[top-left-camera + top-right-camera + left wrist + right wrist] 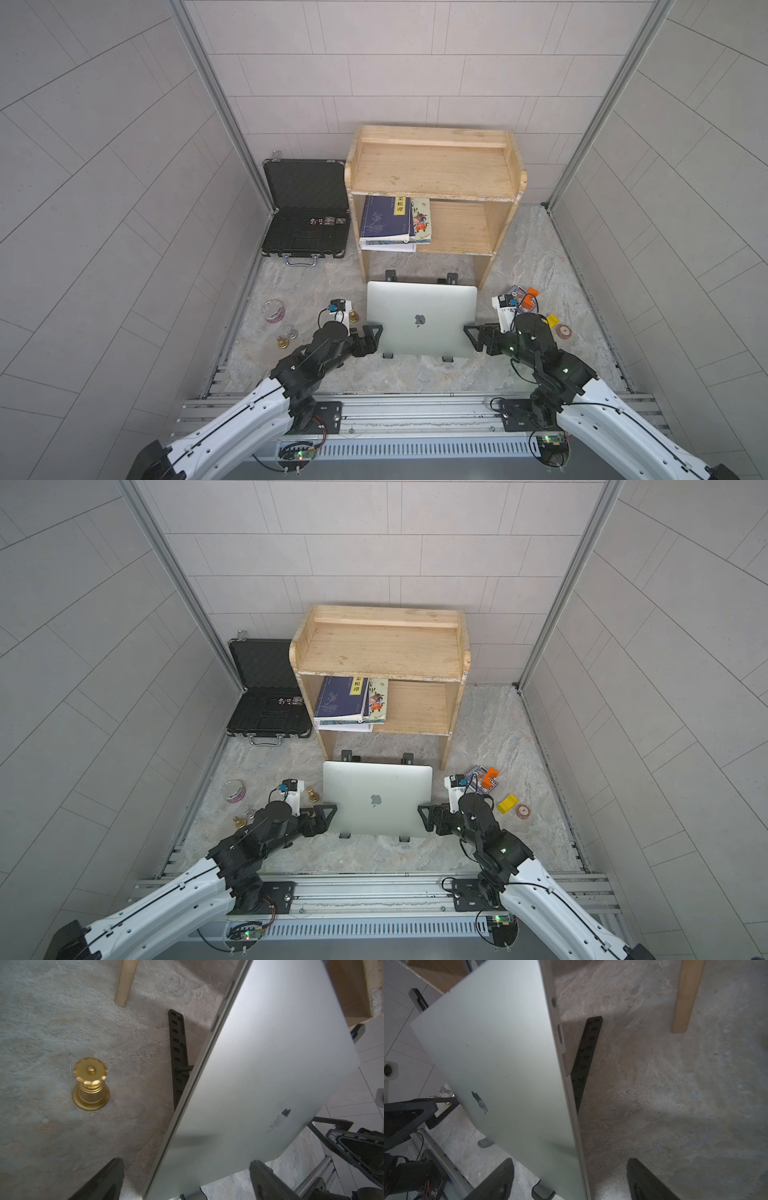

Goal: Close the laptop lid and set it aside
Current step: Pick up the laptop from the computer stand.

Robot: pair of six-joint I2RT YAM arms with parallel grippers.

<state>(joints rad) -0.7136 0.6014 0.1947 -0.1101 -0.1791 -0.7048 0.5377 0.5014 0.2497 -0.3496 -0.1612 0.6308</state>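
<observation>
A: Grey tiled walls (pixel 374 62) on three sides, marbled table (pixel 540 257) below. Biggest item on it?

B: Noted a wooden shelf unit (pixel 432 166) at the back, with books (pixel 384 220) on its lower shelf. An open black briefcase (pixel 305 216) sits just beside it, to the left.

A: Where is the laptop (pixel 419 299)?

B: Mid-table, in front of the shelf unit, raised on a black stand (pixel 178 1047). The laptop lid (pixel 440 336) is down flat, with the logo (pixel 419 320) facing up.

A: How do the tools stand relative to it?

B: One on each side. The left tool (pixel 374 338) is at its left edge and the right tool (pixel 471 336) at its right edge. Both are about level with the logo in both top views.

A: Their state?

B: Both are spread wide, with nothing clamped. In the left wrist view the fingers (pixel 104 1180) stand well apart and the laptop's edge runs between them. In the right wrist view the fingers (pixel 496 1180) show the same. I cannot tell whether any finger touches the metal.

A: Small things?

B: A clear round tub (pixel 273 311) sits far left. A gold chess piece (pixel 90 1084) stands upright between the left tool and the shelf leg. An orange block (pixel 528 300), a yellow block (pixel 552 320) and a tape roll (pixel 564 331) lie beyond the right arm.
</observation>
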